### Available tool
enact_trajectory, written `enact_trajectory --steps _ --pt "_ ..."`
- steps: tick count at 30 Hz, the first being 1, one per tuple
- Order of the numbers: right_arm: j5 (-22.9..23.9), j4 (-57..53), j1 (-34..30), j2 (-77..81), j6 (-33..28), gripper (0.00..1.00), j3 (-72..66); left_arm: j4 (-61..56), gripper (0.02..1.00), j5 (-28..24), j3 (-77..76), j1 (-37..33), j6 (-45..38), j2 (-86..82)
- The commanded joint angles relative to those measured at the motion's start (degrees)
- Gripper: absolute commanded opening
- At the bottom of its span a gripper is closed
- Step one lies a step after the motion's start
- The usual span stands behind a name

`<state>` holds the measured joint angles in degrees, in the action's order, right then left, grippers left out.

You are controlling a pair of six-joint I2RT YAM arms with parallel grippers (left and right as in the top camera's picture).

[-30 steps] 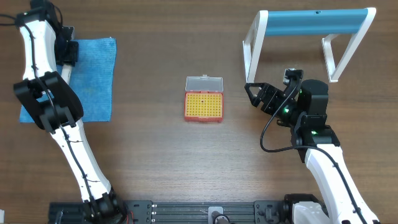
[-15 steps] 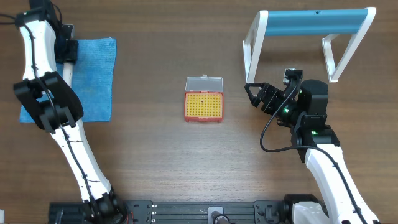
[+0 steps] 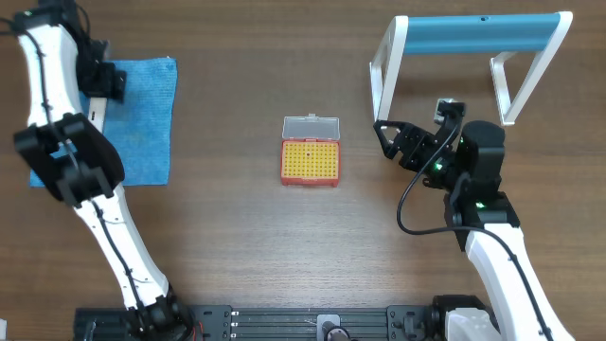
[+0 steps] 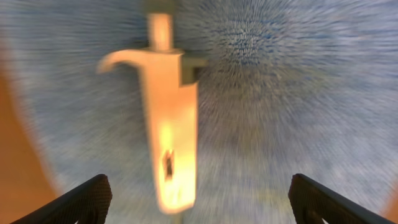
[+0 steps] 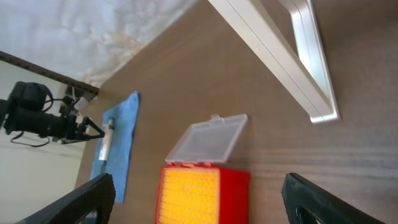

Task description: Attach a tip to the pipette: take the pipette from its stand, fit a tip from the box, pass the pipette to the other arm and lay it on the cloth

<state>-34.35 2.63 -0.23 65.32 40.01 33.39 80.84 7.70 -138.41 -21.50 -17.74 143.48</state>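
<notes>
Tip box (image 3: 310,163) sits mid-table, lid open. Right of it, my right gripper (image 3: 390,142) hangs with 2 fingers wide apart, empty: its part looks done. Far left, my left gripper (image 4: 200,205) hovers spread, holding nothing, over the pipette (image 4: 169,124) lying flat on the cloth (image 4: 298,93) as required.

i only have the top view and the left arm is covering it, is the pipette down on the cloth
Observer: Yes. The left wrist view shows the pipette lying flat on the cloth.
Operator: is the left gripper clamped on it
Observer: No. The left gripper is open, its fingers spread wide to either side of the pipette and not touching it.
Operator: anything in the right gripper
Observer: Nothing. The right gripper is open, and its wrist view shows the gap between its fingers empty.
</notes>
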Motion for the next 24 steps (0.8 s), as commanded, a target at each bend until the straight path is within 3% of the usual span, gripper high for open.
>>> enact_trajectory --steps 1,6,9,13,19,23,24 --pt "0.76 0.68 -0.83 -6.4 -1.9 0.871 1.01 4.83 0.923 -2.67 -3.17 -0.13 0.96 -15.21" --pt "1.09 -0.28 -0.87 -14.8 -7.65 0.873 0.98 15.52 0.923 -10.62 -3.15 -0.2 1.46 -23.34" --pt "5.75 -6.82 -0.87 -21.46 -11.54 0.871 0.98 16.52 0.923 -15.58 -1.27 -0.59 3.96 -28.79" --pt "12.85 -20.33 -0.87 -32.02 -15.91 0.897 0.98 16.5 0.925 -16.13 4.9 -0.61 3.96 -39.5" --pt "15.69 -32.52 -0.87 -50.62 -20.7 0.906 0.98 16.48 0.925 -17.0 26.36 -0.59 3.98 -64.11" --pt "26.91 -45.83 -0.87 -61.22 -20.61 0.906 0.94 13.2 0.93 -19.8 42.58 -0.59 3.85 -82.01" --pt "29.03 -48.22 -0.87 -62.93 -20.46 0.906 0.79 11.76 0.974 -20.52 45.07 -0.59 3.74 -84.78"
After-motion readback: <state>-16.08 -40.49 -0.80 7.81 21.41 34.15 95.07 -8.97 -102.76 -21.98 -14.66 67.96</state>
